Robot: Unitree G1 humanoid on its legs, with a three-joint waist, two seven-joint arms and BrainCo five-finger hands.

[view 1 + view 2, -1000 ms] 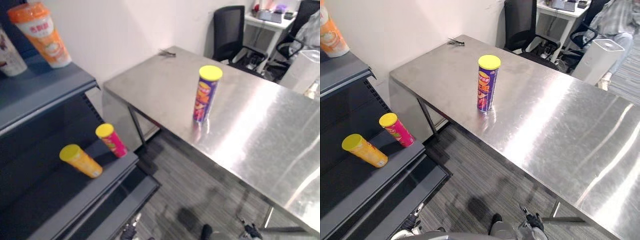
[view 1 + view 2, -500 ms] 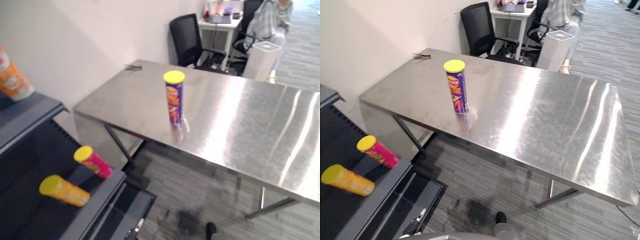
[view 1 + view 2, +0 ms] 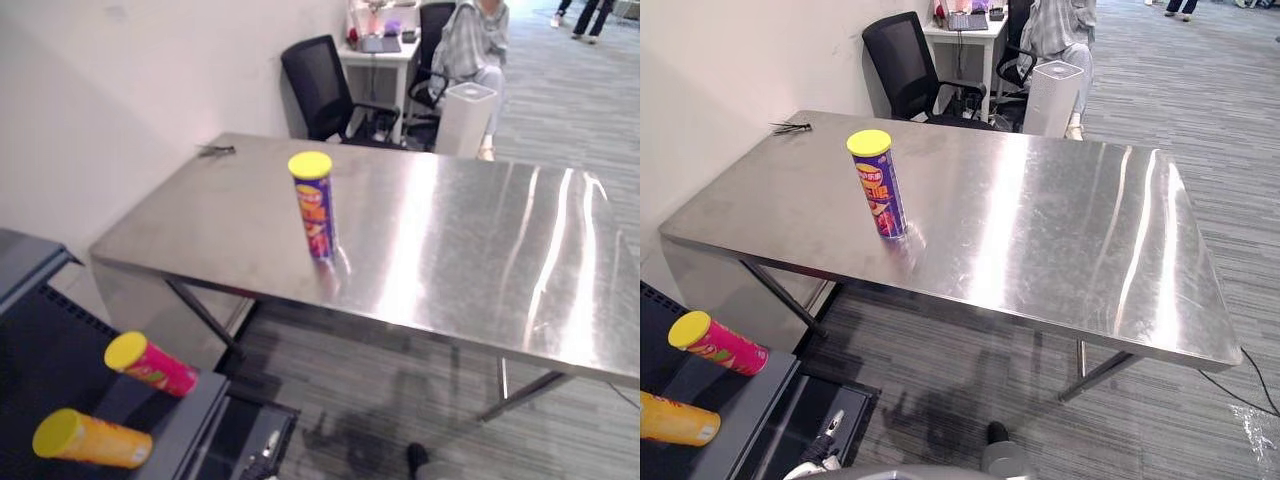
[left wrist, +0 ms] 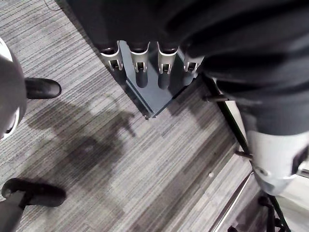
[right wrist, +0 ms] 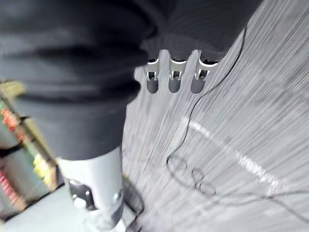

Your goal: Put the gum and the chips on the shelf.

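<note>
The chips can, purple with a yellow lid, stands upright on the steel worktop, left of centre in the right eye view and near the worktop's front edge. Nothing touches it, and both hands are well apart from it.

In the lower left corner of that view, a dark shelf carries two more yellow-lidded cans standing upright. A pink can stands nearer the shelf's edge and an orange can below it in the frame, the two apart from each other.

A small dark object lies at the worktop's far left corner; what it is cannot be told. Beyond the worktop, at the top of the frame, are a black office chair, a white upright unit and a seated person.

The left hand hangs over the grey striped carpet, its fingers loose in a row and holding nothing. The right hand likewise hangs over the carpet, fingers relaxed and empty.
</note>
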